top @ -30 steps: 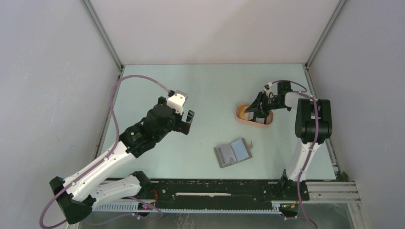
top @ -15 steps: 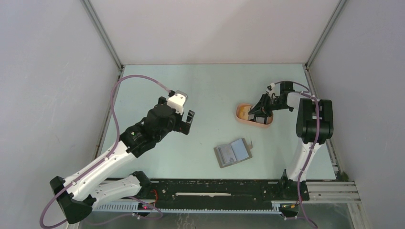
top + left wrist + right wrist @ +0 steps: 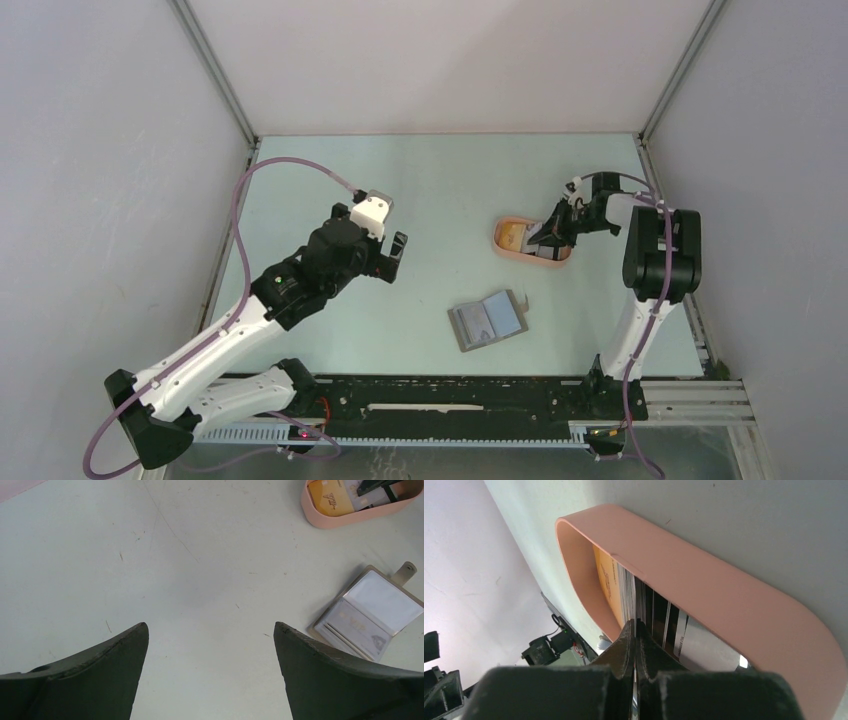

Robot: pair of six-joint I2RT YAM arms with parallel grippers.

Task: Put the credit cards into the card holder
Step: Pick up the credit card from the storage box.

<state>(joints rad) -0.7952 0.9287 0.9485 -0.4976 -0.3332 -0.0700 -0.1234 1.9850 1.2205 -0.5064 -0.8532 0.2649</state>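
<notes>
Two tools — left tool (image 3: 210,625) spread wide, right tool (image 3: 635,626) pinching card (image 3: 638,602) edge, in tray (image 3: 724,605)

The left gripper (image 3: 211,625) is held wide, and between its two dark fingers (image 3: 100,675) there is only bare pale green table top (image 3: 200,555). Straight ahead of the fingertips the way is free too. Off past one finger lies the open flat grey folding card holder (image 3: 367,615). Beyond it sits the peach oval plastic tray (image 3: 320,522). Both are well apart from the fingertips.

The right gripper (image 3: 635,630) is squeezed tight, down inside the tray. On one side of its fingertips stand thin pale cards and then the orange-yellow plastic card (image 3: 606,585). On the other side, just beside them, is the dark plastic card with white stripes (image 3: 659,620). The long tray wall (image 3: 724,595) rises close by, so there is very little room.
</notes>
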